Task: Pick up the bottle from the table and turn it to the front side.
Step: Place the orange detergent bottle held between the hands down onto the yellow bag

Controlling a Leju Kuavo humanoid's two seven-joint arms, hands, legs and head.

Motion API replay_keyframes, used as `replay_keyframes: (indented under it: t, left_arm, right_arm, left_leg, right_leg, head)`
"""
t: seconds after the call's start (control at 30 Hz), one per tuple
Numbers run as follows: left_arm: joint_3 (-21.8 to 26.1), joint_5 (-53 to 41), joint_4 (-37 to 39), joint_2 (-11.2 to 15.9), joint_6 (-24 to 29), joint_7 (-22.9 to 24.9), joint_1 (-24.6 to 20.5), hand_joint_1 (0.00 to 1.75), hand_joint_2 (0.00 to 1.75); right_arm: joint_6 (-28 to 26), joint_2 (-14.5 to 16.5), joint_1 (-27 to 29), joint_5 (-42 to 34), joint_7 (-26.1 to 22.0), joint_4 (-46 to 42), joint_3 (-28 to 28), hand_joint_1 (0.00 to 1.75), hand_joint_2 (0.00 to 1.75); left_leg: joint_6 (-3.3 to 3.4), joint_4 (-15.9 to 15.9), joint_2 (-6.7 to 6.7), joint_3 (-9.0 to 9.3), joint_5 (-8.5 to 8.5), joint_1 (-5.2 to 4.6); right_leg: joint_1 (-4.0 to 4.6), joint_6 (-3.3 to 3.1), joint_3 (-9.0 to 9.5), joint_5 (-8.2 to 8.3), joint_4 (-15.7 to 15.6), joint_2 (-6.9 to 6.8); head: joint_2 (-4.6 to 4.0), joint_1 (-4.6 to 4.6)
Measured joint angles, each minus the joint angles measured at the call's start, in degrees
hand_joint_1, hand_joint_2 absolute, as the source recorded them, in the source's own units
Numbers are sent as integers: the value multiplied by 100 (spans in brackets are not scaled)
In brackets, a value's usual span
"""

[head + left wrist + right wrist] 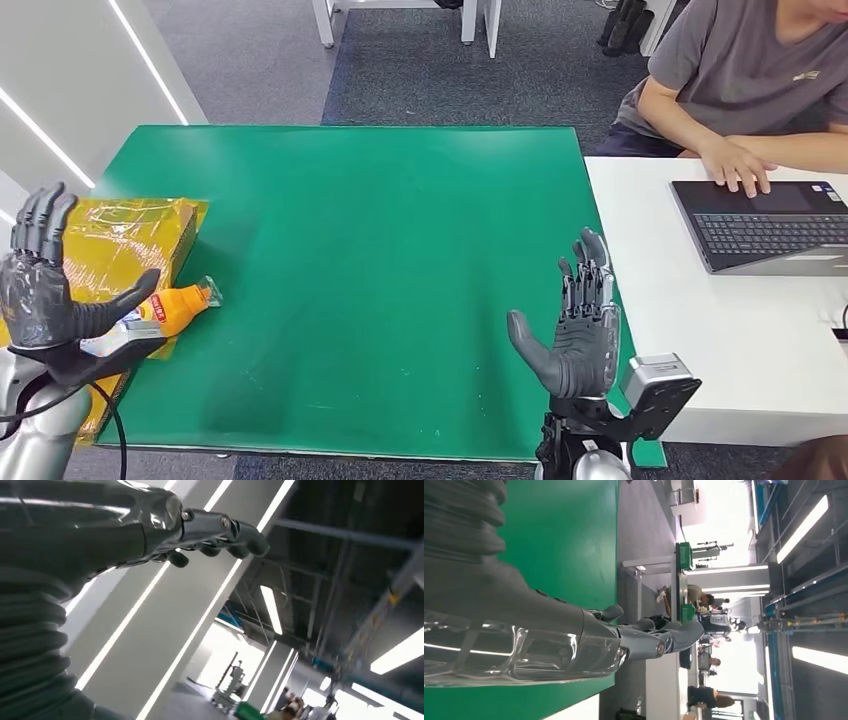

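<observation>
An orange bottle (176,308) with a clear cap and a label lies on its side at the left edge of the green table (370,220), beside a yellow box. My left hand (45,290) is raised above the table's left edge, palm up and fingers spread, its thumb reaching toward the bottle without touching it. The left wrist view shows its fingers (220,530) held out against the ceiling. My right hand (580,325) stands upright and open near the table's front right corner, holding nothing, far from the bottle. Its fingers (659,640) appear straight in the right wrist view.
A yellow box (120,245) wrapped in clear film lies at the table's left edge. To the right stands a white table (680,330) with a laptop (770,225); a person (740,90) sits there with a hand by its touchpad.
</observation>
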Motion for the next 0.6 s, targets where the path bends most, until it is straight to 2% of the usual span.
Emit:
replay_keyframes:
  t: [0.1, 0.23, 0.3, 0.37, 0.43, 0.5, 0.6]
  left_arm:
    - [-8, 771, 0, -441, -83, -131, -172, 0, 175]
    - [-45, 2237, 5, -1034, -603, -207, -380, 0, 175]
    - [-85, 2710, 11, -1214, -772, -204, -437, 0, 175]
    - [-100, 2796, 14, -1260, -803, -202, -449, 0, 175]
    - [-406, 3450, 84, -1757, -1121, -187, -565, 0, 175]
    - [-822, 4343, 149, -2414, -1503, -189, -631, 0, 175]
    - [-1109, 4731, 117, -2790, -1561, -255, -488, 0, 175]
  right_arm:
    - [5, 2, -45, 143, 2, 42, 30, 0, 175]
    - [11, 7, -144, 381, -2, 97, 131, 0, 175]
    - [6, 12, -197, 453, 2, 115, 170, 0, 175]
    - [4, 13, -209, 467, 6, 119, 179, 0, 175]
    - [-103, 14, -269, 689, 14, 139, 275, 0, 175]
    - [-266, 15, -307, 976, 15, 160, 397, 0, 175]
    - [-375, 15, -244, 1092, -2, 158, 464, 0, 175]
  left_leg:
    - [0, 1, -3, -1, 0, 0]
    - [1, 5, -2, 0, 0, -2]
    - [1, 7, -3, 0, 0, -2]
    - [1, 7, -3, 0, 0, -2]
    - [2, 9, -7, -3, 0, -4]
    - [7, 12, -9, -5, -4, -6]
    - [11, 12, -7, -9, -7, -7]
  right_leg:
    - [0, 0, 3, 1, 0, -3]
    - [-2, 3, 3, 3, -1, -2]
    - [-2, 4, 3, 3, -1, -3]
    - [-2, 4, 3, 4, -1, -3]
    - [-5, 5, 6, 4, -1, -6]
    - [-8, 6, 8, 4, -3, -7]
    - [-9, 7, 5, 2, -5, -5]
  head:
    - [-1, 1]
    - [0, 0]
    - [0, -1]
    - [0, -1]
    - [0, 0]
    - [0, 1]
    - [0, 1]
